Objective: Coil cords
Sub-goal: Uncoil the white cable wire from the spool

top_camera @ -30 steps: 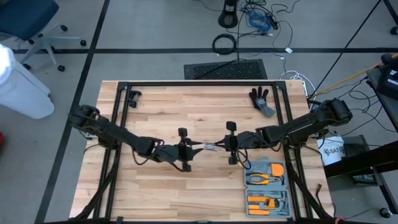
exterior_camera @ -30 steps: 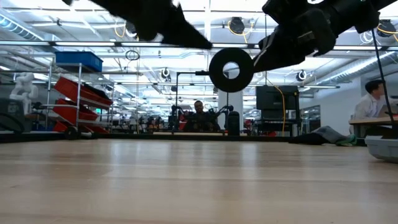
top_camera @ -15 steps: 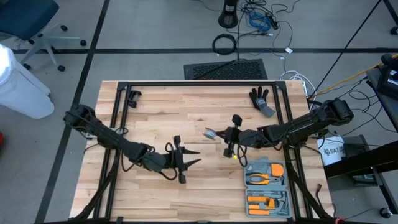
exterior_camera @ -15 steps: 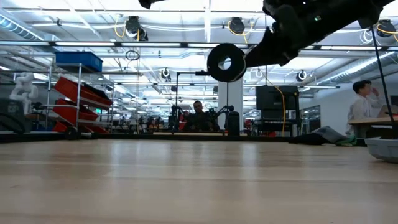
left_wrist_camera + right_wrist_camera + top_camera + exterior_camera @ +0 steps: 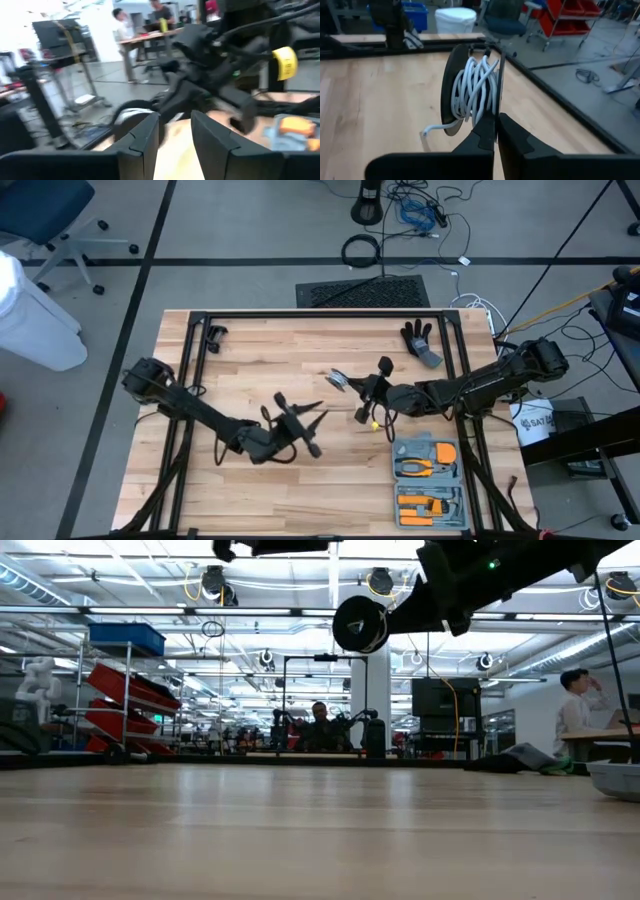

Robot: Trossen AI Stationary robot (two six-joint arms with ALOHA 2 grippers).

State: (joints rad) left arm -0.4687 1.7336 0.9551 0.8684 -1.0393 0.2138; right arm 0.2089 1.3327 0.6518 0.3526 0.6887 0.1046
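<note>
The cords are one thin white cord wound on a small round black reel [image 5: 472, 90], held high above the table's middle [image 5: 339, 380] and dark against the ceiling lights in the low view [image 5: 360, 625]. My right gripper [image 5: 496, 120] reaches in from the table's right [image 5: 358, 388] and is shut on the reel. My left gripper [image 5: 315, 418] hovers nearer the front edge, a little left of the reel. Its fingers [image 5: 175, 135] stand apart with nothing between them. My right gripper pinches the rim of one of the reel's black side discs [image 5: 499, 107] between its two fingers. The fingers come about level from the table's right. The reel stands on edge, lifted clear of the table, and a short free end of cord [image 5: 427, 131] sticks out below the windings.
An open tool case with orange-handled tools [image 5: 430, 480] lies at the near right. A black glove [image 5: 420, 340] lies at the far right and a small black clamp [image 5: 213, 335] at the far left. Black frame rails [image 5: 320, 315] border the wooden top.
My left gripper has risen, rolling its wrist, with its finger gap unchanged. My right gripper has rolled and carried the reel a little up and toward the far edge, so the reel now shows more edge-on in the low view.
</note>
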